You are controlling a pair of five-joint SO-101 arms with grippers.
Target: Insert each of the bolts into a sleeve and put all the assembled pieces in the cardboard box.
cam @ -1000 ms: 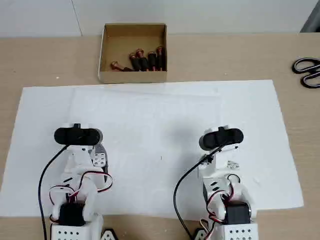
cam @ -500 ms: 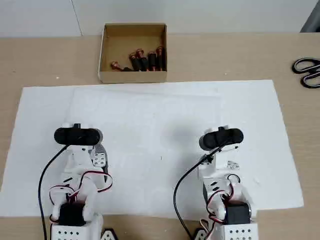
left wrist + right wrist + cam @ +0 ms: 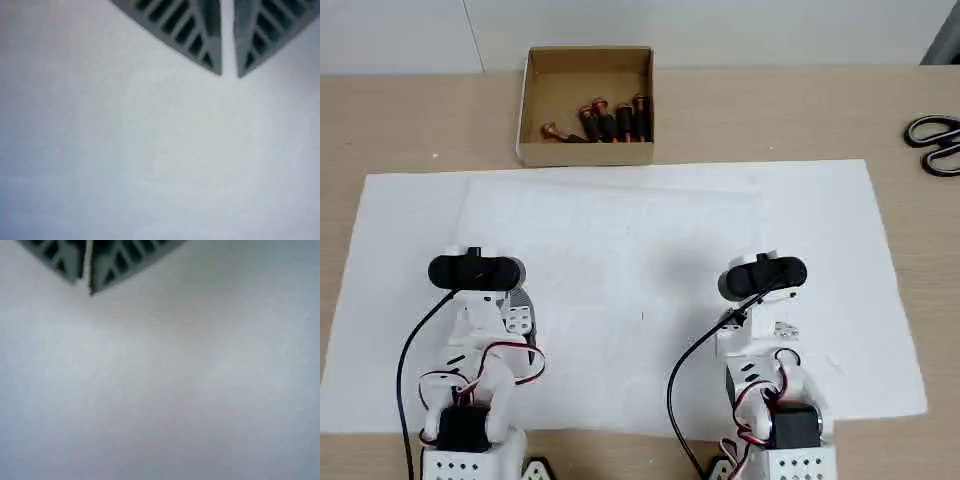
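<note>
Near edge of bench (image 3: 770, 110): left arm (image 3: 475, 330) and right arm (image 3: 760, 330) folded side by side, bases at the edge, both over the paper sheet (image 3: 640, 220).

Left pincer (image 3: 229, 75): tips pressed together, thin slit between them, hanging just above the paper.

Right pincer (image 3: 83, 287): tips pressed together likewise, just above the paper.

Paper sheet covers the middle of the bench.

Just beyond the sheet's far edge, left of centre: cardboard box (image 3: 585, 153), top open.

Assembled pieces (image 3: 610, 122) lie inside, dark bodies with copper-coloured ends, clustered in the right half against the near wall. One lies apart towards the left wall. Exact count cannot be told.

Far right edge of bench: scissors (image 3: 935, 143), off the paper.
</note>
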